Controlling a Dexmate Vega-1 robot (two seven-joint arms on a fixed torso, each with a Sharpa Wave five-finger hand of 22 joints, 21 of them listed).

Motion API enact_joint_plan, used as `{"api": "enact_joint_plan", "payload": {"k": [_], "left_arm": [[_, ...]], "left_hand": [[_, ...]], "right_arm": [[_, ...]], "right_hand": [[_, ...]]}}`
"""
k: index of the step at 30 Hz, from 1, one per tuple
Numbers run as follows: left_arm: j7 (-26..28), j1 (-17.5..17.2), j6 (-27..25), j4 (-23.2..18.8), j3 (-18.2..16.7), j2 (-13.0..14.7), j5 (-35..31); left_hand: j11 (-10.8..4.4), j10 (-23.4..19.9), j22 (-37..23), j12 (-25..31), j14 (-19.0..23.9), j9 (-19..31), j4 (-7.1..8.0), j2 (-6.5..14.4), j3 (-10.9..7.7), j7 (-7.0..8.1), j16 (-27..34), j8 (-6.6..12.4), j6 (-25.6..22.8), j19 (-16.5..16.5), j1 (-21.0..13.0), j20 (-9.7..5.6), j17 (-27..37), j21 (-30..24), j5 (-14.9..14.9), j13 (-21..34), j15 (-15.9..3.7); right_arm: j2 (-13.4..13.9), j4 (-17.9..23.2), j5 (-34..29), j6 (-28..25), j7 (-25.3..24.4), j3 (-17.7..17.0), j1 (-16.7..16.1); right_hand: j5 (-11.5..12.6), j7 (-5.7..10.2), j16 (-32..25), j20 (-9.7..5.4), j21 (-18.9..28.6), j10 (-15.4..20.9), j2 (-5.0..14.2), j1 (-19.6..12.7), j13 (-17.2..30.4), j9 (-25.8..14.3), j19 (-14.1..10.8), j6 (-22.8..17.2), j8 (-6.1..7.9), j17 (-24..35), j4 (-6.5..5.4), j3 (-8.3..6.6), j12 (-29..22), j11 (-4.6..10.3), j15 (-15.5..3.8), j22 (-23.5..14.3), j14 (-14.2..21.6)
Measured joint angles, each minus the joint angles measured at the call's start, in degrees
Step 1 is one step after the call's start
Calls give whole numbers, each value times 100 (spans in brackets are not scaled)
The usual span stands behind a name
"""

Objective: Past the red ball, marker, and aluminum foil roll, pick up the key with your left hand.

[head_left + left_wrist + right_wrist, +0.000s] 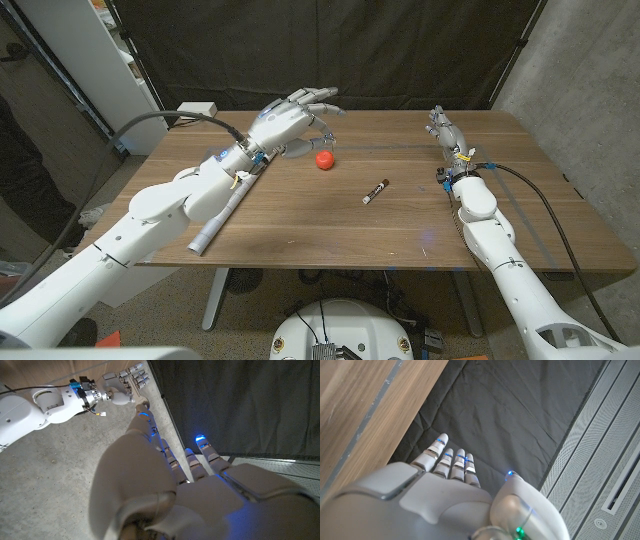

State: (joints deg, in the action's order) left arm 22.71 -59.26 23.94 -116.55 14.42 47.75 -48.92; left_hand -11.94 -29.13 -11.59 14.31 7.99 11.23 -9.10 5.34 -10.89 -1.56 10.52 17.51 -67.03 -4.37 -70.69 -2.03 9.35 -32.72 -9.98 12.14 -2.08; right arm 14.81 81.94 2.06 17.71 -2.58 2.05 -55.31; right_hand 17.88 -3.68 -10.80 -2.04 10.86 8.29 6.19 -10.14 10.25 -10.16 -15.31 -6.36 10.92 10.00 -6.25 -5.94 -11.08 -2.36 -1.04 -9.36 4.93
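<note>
My left hand [292, 120] hovers over the far middle of the table with its fingers half closed, most likely on something small. That may be the key; it is too small to tell. The red ball [324, 159] sits right in front of that hand. A black marker [375, 191] lies further toward the near right. The foil roll [222, 215] lies along the table under my left forearm. My right hand [443, 128] stands at the far right, fingers straight and holding nothing. The left hand [165, 485] and the right hand [122, 382] both appear in the left wrist view.
A black curtain [330, 50] hangs behind the table's far edge [380, 112]. A white box [197, 108] sits at the far left corner. A cable [545, 210] runs along my right arm. Bare wood [330, 225] lies between the arms. My right hand [455, 490] faces the curtain.
</note>
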Motion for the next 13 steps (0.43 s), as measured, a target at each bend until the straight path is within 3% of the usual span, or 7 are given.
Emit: {"api": "enact_joint_plan", "payload": {"k": [13], "left_arm": [[304, 349, 559, 684, 134, -111, 178]], "left_hand": [[7, -11, 0, 33, 23, 0, 0, -8, 1, -38, 0, 0, -2, 0, -10, 0, 14, -39, 1, 0, -23]], "right_arm": [[-43, 459, -252, -300, -391, -25, -380]], "right_hand": [[0, 0, 0, -42, 0, 0, 0, 0, 0, 0, -42, 0, 0, 2, 24, 24, 0, 0, 0, 0, -1]]}}
